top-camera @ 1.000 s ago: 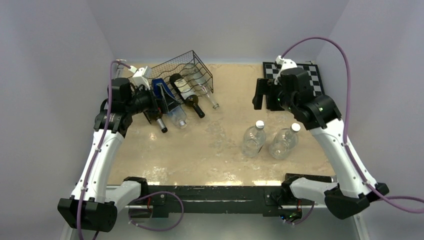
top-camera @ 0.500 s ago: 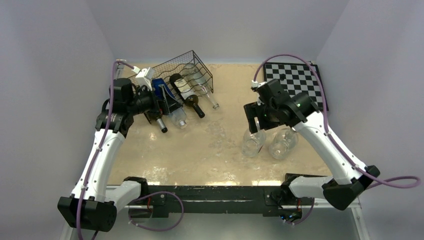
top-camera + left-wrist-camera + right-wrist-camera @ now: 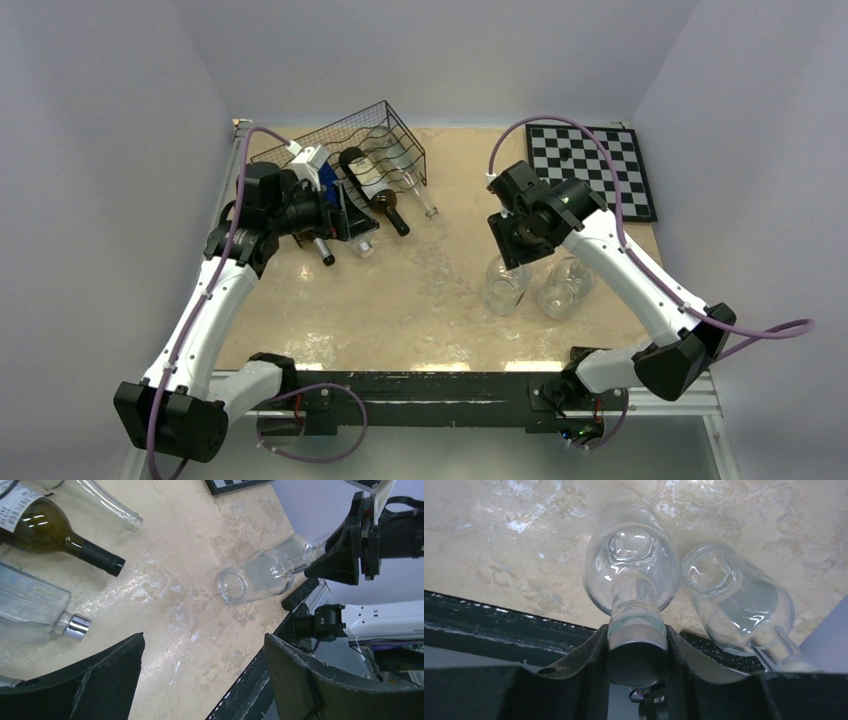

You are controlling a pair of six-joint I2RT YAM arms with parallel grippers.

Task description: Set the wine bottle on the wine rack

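Two clear wine bottles stand upright at the table's middle right. My right gripper [image 3: 512, 245] is down over the left one [image 3: 503, 288], its jaws shut on that bottle's capped neck [image 3: 636, 640]; the body [image 3: 631, 575] still rests on the table. Its twin [image 3: 565, 288] [image 3: 739, 600] stands close beside it. The black wire wine rack [image 3: 400, 128] sits at the back left, holding a dark bottle [image 3: 372, 190] [image 3: 45, 530] and clear ones, necks poking out. My left gripper [image 3: 345, 215] [image 3: 204, 640] hovers open by the rack's front, holding nothing.
A chessboard [image 3: 590, 165] lies at the back right corner. A square clear bottle with a silver cap [image 3: 30, 610] lies in the rack near my left gripper. The black front rail [image 3: 420, 385] runs along the near table edge.
My right arm swung from beside the chessboard down and left onto the left clear bottle, and its jaws closed on the neck. The left gripper shifted slightly right.
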